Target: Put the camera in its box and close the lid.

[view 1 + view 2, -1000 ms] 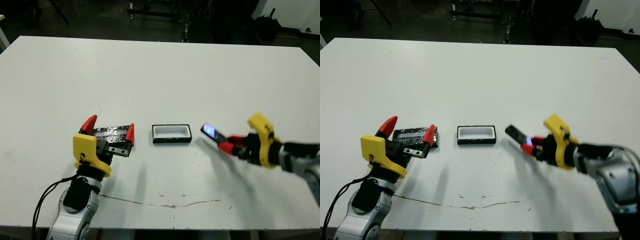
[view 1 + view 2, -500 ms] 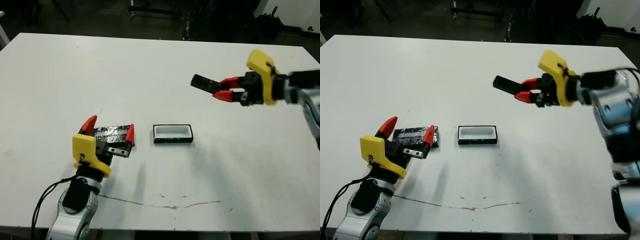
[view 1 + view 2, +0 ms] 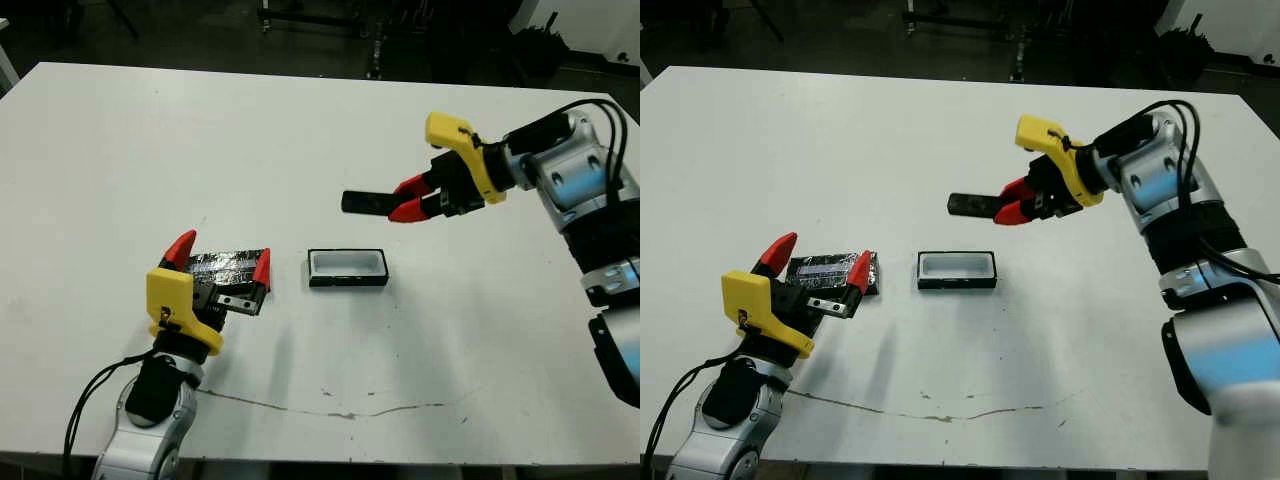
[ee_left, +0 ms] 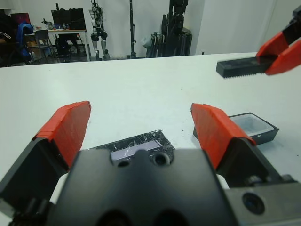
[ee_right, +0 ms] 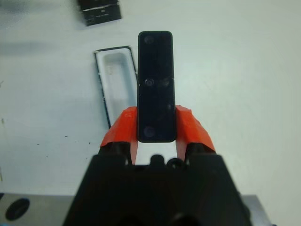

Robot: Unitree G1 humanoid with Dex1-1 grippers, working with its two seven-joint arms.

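My right gripper [image 3: 408, 198] is shut on the camera [image 3: 366, 202], a slim black bar held level in the air, above and a little behind the box [image 3: 347, 268]. The box is a shallow black tray with white lining, lying open on the table. In the right wrist view the camera [image 5: 155, 85] sticks out between the red fingers [image 5: 120, 130], with the box [image 5: 114, 81] below and beside it. The lid [image 3: 226, 266], shiny crinkled black, lies flat left of the box. My left gripper [image 3: 220, 262] stands open just in front of the lid, empty.
The white table [image 3: 300, 140] stretches wide behind the box. A thin dark scratch line [image 3: 330, 408] runs along the table near its front edge. Dark stands and equipment [image 4: 155, 28] are beyond the far edge.
My right arm lifted the camera off the table, swung it up and back, then brought it left and lower toward the box. The left gripper, lid and box stayed put.
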